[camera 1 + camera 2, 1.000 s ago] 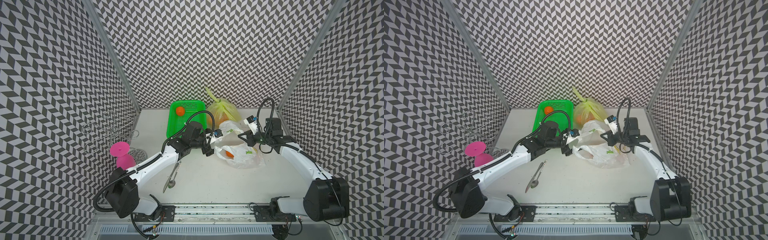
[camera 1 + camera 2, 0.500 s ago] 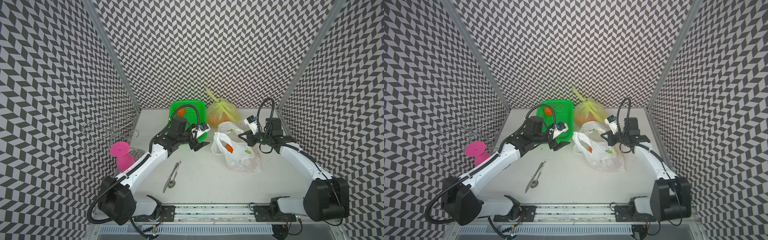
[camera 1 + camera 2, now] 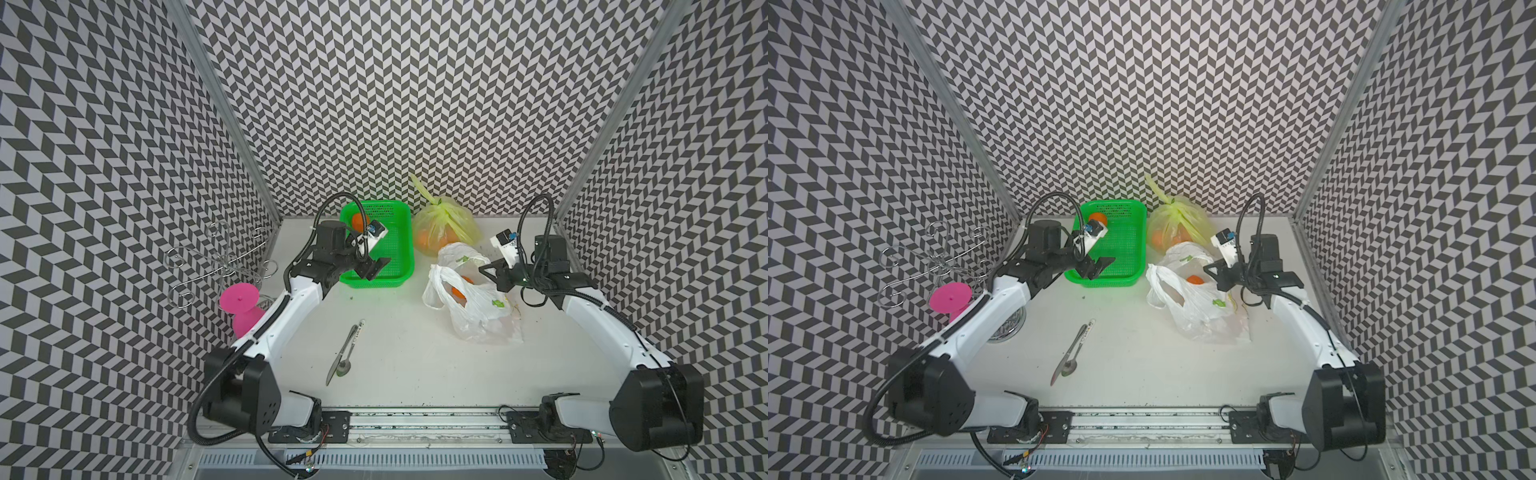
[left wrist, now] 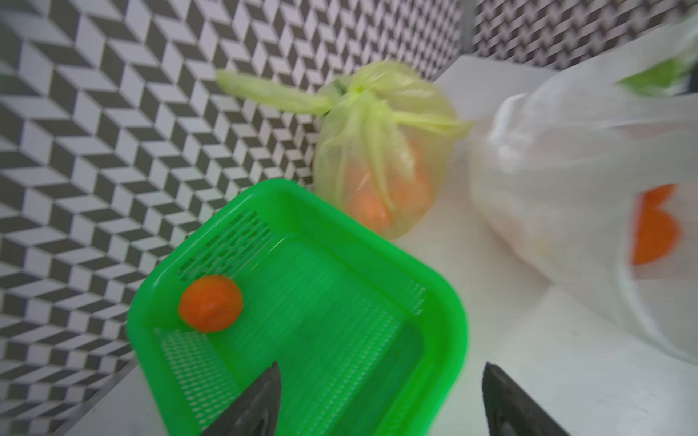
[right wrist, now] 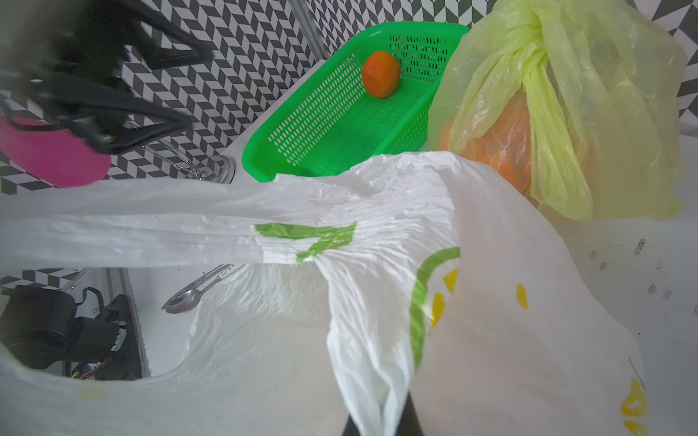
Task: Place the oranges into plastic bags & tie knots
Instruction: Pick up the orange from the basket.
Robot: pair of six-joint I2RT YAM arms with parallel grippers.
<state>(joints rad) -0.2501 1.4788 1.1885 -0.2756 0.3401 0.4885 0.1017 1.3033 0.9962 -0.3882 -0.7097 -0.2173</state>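
Observation:
One orange (image 3: 358,219) (image 4: 210,303) lies alone in the far corner of the green mesh basket (image 3: 405,249). My left gripper (image 3: 374,268) (image 4: 381,364) hangs open and empty over the basket's near end. The yellow-green plastic bag (image 3: 444,224) stands at the back with oranges inside, and its knot (image 5: 536,64) is tied. The white lemon-print bag (image 3: 478,307) lies open, and an orange (image 3: 1195,279) shows through its mouth. My right gripper (image 3: 484,270) (image 5: 381,422) is shut on a pinched fold of the white bag's rim.
A knife and spoon (image 3: 345,357) lie on the table in front of the basket. A pink stand (image 3: 241,301) and a wire rack (image 3: 220,262) sit at the left wall. The yellow-green bag stands clear of the white bag's far side.
My left gripper has left the white bag's mouth and swung back left over the green basket, still open. The bag's near side has sagged. The right arm has stayed put.

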